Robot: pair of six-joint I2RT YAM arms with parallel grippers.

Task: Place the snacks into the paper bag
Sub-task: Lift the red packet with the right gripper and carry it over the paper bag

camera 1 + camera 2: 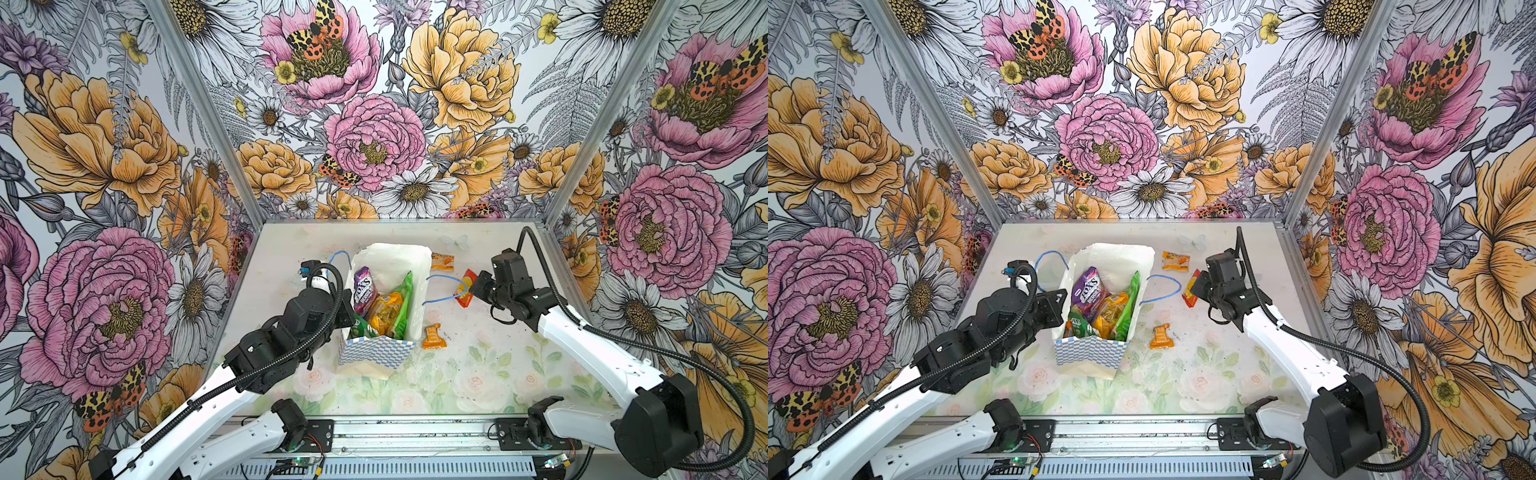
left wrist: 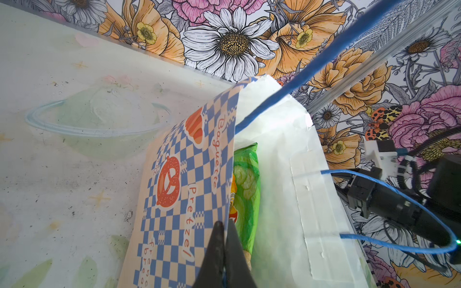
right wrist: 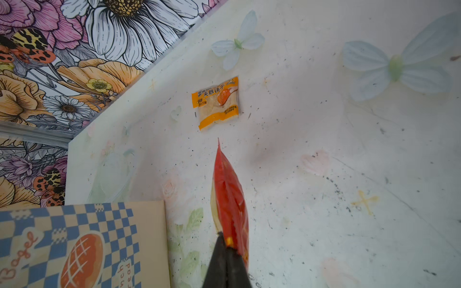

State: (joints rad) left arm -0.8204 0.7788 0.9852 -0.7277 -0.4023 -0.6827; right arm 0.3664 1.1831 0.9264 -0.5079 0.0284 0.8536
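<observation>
The paper bag stands open in the middle of the table in both top views, checkered blue and white outside. Inside lie a purple Fox's Berries packet, an orange-yellow packet and green packets. My left gripper is shut on the bag's left wall at its rim. My right gripper is shut on a red packet, held just right of the bag. Two small orange sachets lie on the table, one behind and one beside the bag's front.
A blue cord handle loops out from the bag's right side toward the red packet; another arcs off the left side. A ringed planet is printed on the table left of the bag. Flowered walls close in the back and sides.
</observation>
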